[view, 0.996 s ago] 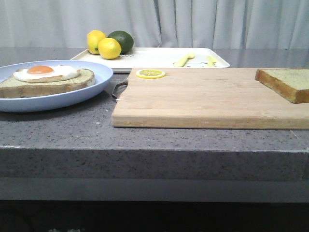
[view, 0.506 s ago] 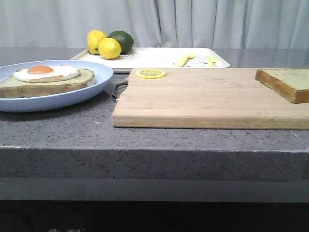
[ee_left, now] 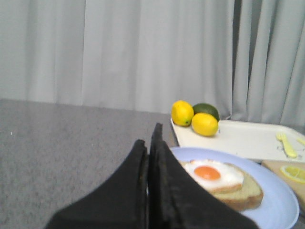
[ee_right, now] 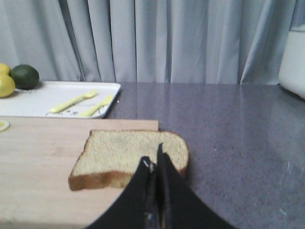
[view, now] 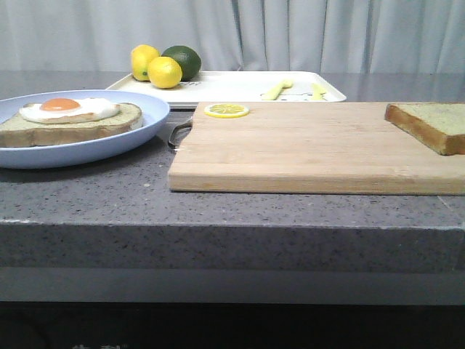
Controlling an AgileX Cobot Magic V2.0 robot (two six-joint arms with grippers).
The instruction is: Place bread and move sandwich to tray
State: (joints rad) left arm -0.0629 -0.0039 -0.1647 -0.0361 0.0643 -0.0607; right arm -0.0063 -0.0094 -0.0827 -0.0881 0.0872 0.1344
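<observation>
One plain slice of bread (view: 432, 125) lies flat on the right end of a single wooden cutting board (view: 305, 149), which sits on the grey speckled bench (view: 87, 193). One sandwich (view: 69, 120), a brown-crusted slice topped with a white fried egg and orange yolk, rests on one wide pale blue plate (view: 138, 131) to the left of the board. Behind both stands one white tray (view: 232, 86) holding two yellow lemons (view: 154, 67), one dark green lime (view: 183, 61) and two pale yellow cutlery shapes (view: 294, 89). One lemon slice (view: 226, 110) lies on the board's far left corner.

The front view shows neither arm and cuts the bread off at its right edge. The right wrist view shows the whole slice (ee_right: 131, 155), its far corner hanging past the board's edge over the bench, and the right hand (ee_right: 156, 164) just short of its crust, fingers pressed together with nothing between them. The left wrist view shows the left hand (ee_left: 148, 148), likewise closed and empty, near the plate's rim (ee_left: 281, 210) beside the sandwich (ee_left: 221, 183). From that view, only one cutlery shape is fully seen, and the bread does not appear at all.
</observation>
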